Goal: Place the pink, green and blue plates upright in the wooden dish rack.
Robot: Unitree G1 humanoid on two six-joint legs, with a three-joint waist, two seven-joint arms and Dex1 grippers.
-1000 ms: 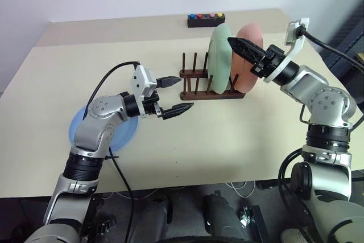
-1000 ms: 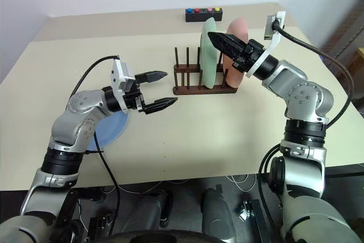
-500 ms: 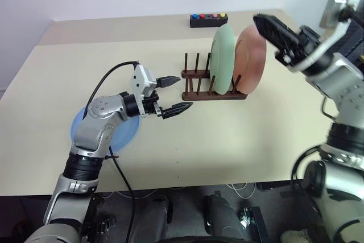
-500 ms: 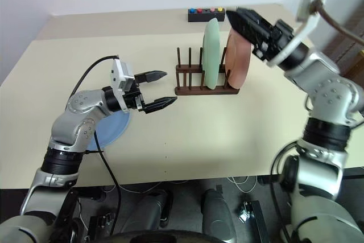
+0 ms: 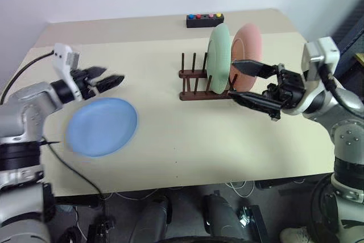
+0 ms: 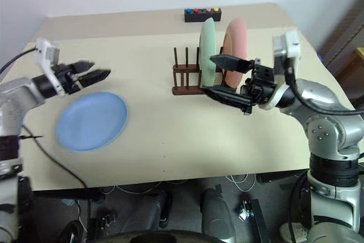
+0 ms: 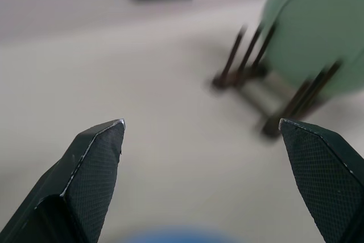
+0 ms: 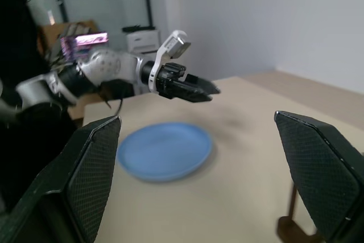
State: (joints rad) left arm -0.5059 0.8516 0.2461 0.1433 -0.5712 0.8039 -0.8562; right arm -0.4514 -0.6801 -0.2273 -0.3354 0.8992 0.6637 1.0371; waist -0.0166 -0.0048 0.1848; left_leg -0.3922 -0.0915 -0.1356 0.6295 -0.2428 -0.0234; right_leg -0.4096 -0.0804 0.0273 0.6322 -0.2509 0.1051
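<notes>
The green plate (image 5: pixel 219 49) and the pink plate (image 5: pixel 248 41) stand upright side by side at the right end of the wooden dish rack (image 5: pixel 195 78), whose left pegs are bare. The blue plate (image 5: pixel 102 126) lies flat on the table at the left. My left gripper (image 5: pixel 112 75) hovers open and empty above the plate's far left edge, pointing right toward the rack. Just in front of the rack's right end, my right gripper (image 5: pixel 232 79) is open and empty and points left. The right wrist view shows the blue plate (image 8: pixel 165 151) with the left gripper (image 8: pixel 199 89) beyond it.
A black box with coloured buttons (image 5: pixel 205 20) sits at the far edge of the beige table (image 5: pixel 227 140). The table's front edge runs close below the blue plate.
My left gripper swung left, away from the rack, uncovering the blue plate. My right gripper drew back from the pink plate, moved in front of the rack and turned to point left.
</notes>
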